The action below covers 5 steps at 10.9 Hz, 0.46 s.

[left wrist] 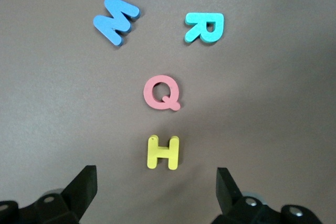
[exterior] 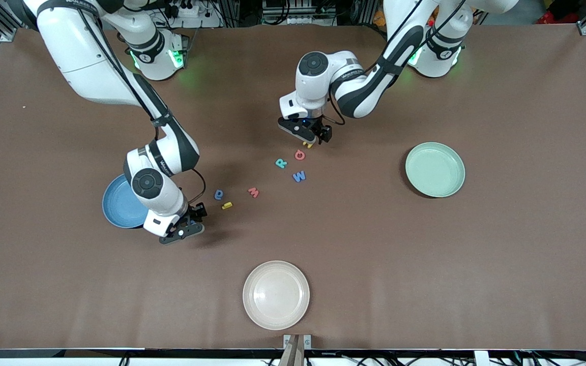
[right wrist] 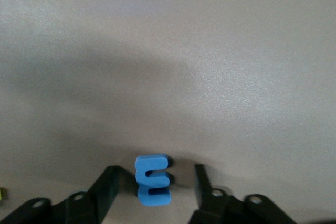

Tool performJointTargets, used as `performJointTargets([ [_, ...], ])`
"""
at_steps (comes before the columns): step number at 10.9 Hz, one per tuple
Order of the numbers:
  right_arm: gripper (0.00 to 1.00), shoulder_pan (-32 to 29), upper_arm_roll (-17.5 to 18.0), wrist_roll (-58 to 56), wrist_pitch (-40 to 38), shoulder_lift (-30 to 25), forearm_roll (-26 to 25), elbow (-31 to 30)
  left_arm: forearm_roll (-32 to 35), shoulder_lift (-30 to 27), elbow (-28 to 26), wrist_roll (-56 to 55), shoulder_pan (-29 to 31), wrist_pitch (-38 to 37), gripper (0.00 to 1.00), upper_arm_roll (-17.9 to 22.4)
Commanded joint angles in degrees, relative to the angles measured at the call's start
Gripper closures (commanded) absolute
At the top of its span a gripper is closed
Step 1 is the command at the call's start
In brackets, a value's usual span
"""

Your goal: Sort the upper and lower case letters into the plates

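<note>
Brown felt-like covering spreads over the worktop [exterior: 501, 254], with small chunky foam letters scattered near its middle. The right gripper [right wrist: 152, 182] is low beside the round sky-blue plate [exterior: 120, 208]; its fingers [right wrist: 107, 182] bracket a blue foam letter [right wrist: 152, 179], probably an E, and whether they pinch it yet I cannot tell. The left gripper [left wrist: 156, 187] hangs over the yellow foam H [left wrist: 163, 152] with fingers [left wrist: 84, 184] spread wide, the pink Q [left wrist: 161, 93] at its twelve o'clock, the blue M [left wrist: 116, 19] and teal R [left wrist: 205, 27] past that. The pale mint-green plate [exterior: 435, 169] lies toward the left arm's end. This looks like the pick-up step: next the right fingers need a firm squeeze and a lift toward a plate, while the left descends squarely astride the H.
</note>
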Motion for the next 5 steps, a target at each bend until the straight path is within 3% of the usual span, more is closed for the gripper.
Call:
performJointTargets([
  [1,1.0,-0.9,0.3,0.3,0.0,0.3,-0.5,-0.2,1.3,0.8,-0.3,4.5,0.0,1.5,0.0,0.4],
  [5,1.0,-1.5,0.3,0.3,-0.3,-0.8,-0.5,0.0,1.5,3.2,-0.3,5.0,-0.8,2.8,0.0,0.6],
])
